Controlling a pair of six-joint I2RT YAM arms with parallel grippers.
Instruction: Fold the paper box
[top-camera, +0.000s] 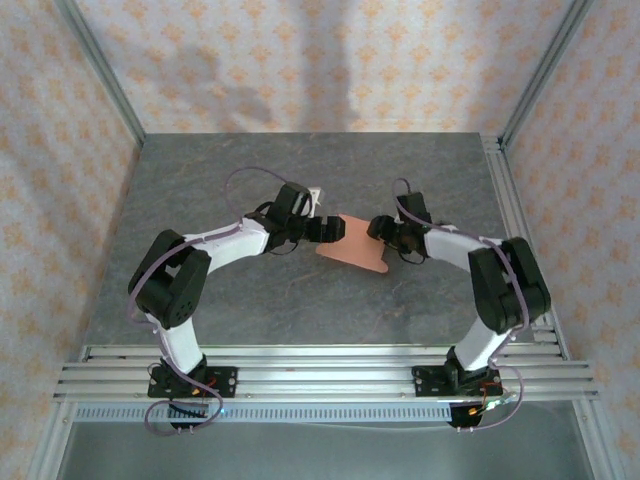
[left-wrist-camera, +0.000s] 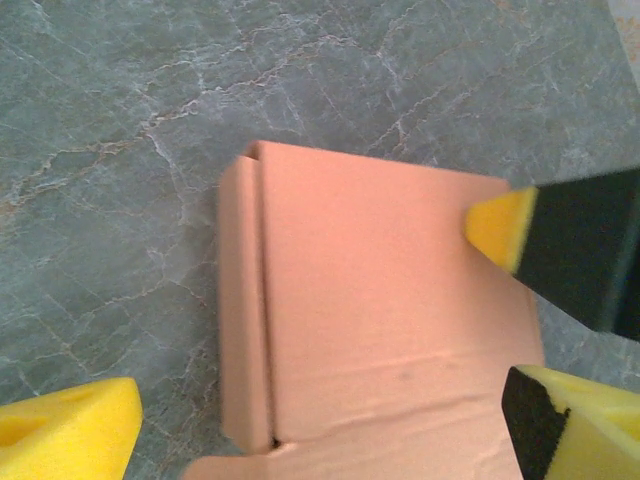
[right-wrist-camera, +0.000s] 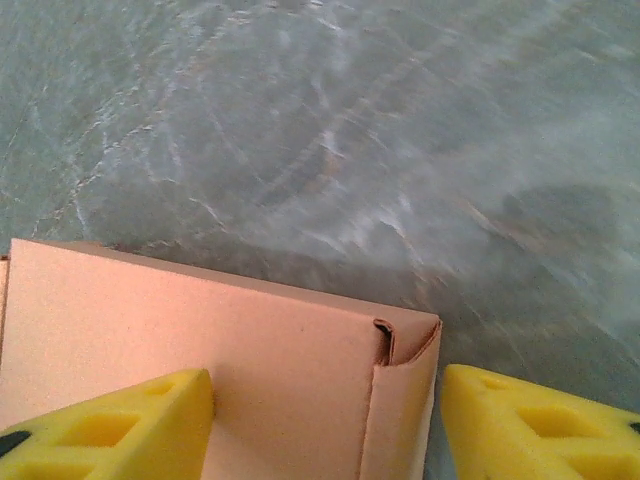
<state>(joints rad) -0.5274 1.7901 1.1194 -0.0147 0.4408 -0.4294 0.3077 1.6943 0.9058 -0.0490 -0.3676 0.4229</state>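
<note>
The paper box (top-camera: 352, 250) lies flat near the middle of the worktop (top-camera: 250, 310), well apart from all four edges, with bare stone all round it. My left gripper (top-camera: 336, 231) meets its left edge with jaws wide apart. In the left wrist view one pad (left-wrist-camera: 65, 432) hangs over bare worktop beside the folded-over strip, and the other is over the card. My right gripper (top-camera: 379, 228) is at the box's right end, jaws apart and clamped on nothing. They straddle the turned-up side flap (right-wrist-camera: 405, 400), one finger over the panel, the other clear of the edge with a gap showing. One right fingertip (left-wrist-camera: 497, 228) rests against the card's top face.
</note>
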